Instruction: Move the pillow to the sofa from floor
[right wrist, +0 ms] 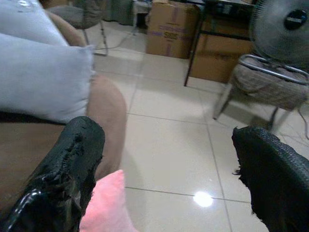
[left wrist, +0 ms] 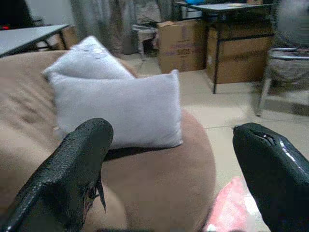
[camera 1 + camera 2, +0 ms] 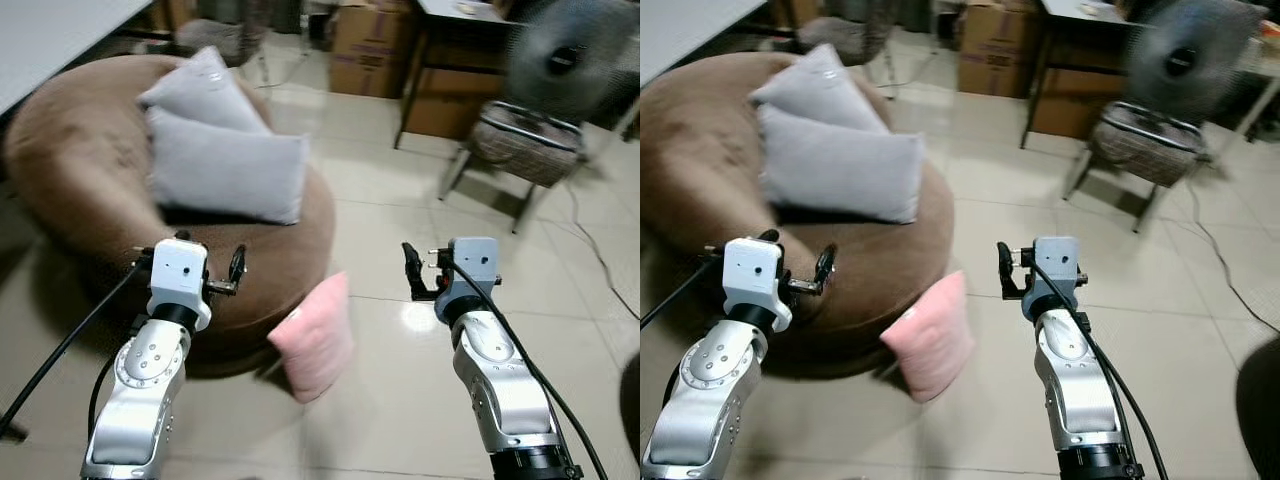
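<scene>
Both arms are raised; the left gripper [image 2: 169,179] and right gripper [image 1: 169,179] stand spread apart, holding nothing. Between them, the pink pillow [image 3: 315,338] leans on the floor [image 3: 420,400] against the brown sofa [image 3: 80,170], where two grey pillows [image 3: 225,165] rest.

**Setting: lived-in room, part storage**

Round brown sofa [image 3: 90,170] carrying grey cushions [image 3: 225,170], on a tiled floor [image 3: 400,200]. Beyond the sofa: cardboard boxes [image 3: 370,45], dark counter [image 3: 455,15], a chair [image 3: 525,145], standing fan [image 3: 570,55].
</scene>
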Controlling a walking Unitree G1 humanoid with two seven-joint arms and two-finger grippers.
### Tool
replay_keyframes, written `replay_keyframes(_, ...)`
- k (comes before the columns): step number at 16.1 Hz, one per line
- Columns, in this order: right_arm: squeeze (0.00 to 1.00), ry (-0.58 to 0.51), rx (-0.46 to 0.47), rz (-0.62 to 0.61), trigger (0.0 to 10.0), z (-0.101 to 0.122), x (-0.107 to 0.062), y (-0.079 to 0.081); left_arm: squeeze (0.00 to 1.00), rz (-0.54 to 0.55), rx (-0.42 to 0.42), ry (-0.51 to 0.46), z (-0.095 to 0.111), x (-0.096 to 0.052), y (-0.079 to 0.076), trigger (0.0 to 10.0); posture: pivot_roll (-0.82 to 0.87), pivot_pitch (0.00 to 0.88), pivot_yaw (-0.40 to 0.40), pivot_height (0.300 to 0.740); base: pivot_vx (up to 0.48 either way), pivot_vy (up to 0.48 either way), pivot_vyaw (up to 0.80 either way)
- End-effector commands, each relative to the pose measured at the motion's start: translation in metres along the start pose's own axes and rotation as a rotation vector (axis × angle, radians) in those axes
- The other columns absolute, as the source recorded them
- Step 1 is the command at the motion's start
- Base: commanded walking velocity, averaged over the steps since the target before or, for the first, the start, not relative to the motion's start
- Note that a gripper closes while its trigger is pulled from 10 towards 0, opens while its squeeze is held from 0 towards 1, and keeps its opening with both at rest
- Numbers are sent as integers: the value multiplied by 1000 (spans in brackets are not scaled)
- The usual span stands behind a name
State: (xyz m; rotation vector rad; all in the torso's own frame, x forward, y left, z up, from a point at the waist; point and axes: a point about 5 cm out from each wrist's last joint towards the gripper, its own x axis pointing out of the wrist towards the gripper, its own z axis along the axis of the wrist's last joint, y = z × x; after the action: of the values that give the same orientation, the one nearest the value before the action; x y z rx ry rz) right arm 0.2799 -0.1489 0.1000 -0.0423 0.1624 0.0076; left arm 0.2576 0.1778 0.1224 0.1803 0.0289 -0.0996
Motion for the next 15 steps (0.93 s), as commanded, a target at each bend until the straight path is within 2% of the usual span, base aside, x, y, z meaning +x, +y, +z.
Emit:
replay_keyframes(1, 0, -15, 8, -1, 10000, 4, 2, -4, 0, 4, -2, 5, -2, 0, -2, 10000, 59, 0, -68, 740, 322, 0, 0)
replay_keyframes(4, 0, -15, -54, 23, 10000, 5, 4, -2, 0, 13, -9, 4, -2, -2, -1, 10000, 68, 0, -80, 740, 328, 0, 0)
replay_keyframes(5, 0, -18, -67, 44, 10000, 5, 4, -1, 0, 16, -11, 4, -2, -3, -1, 10000, 68, 0, -80, 740, 326, 0, 800)
replay_keyframes(6, 0, -20, -52, 39, 10000, 6, 4, -1, 0, 16, -12, 4, -2, -4, -2, 10000, 63, 0, -79, 740, 330, 0, 800)
replay_keyframes(15, 0, -7, -7, 16, 10000, 4, 4, -4, 0, -6, -21, 10, -4, -4, -5, 10000, 49, 0, -68, 740, 323, 0, 0)
